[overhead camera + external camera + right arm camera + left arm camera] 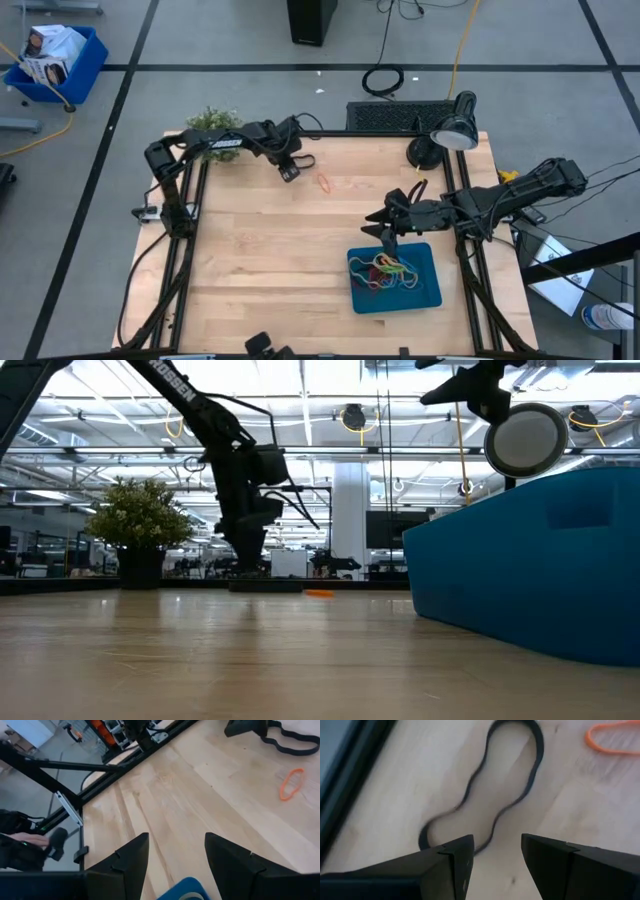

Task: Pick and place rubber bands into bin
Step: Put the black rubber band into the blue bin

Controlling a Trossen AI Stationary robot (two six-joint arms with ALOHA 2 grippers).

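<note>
A black rubber band (539, 755) lies flat on the wooden table at its far middle; it also shows in the high view (305, 160). My left gripper (497, 852) is open and low over the band, with one finger over the band's near loop. An orange rubber band (326, 183) lies on the table just to the right. The teal bin (430, 258) sits near the front right and holds several coloured rubber bands (385, 270). My right gripper (386, 238) is open and empty, above the bin's far left corner.
A potted plant (212, 125) stands at the table's far left corner and a black desk lamp (455, 130) at its far right. A black mesh box (385, 117) sits behind the far edge. The bare wood between the two arms is free.
</note>
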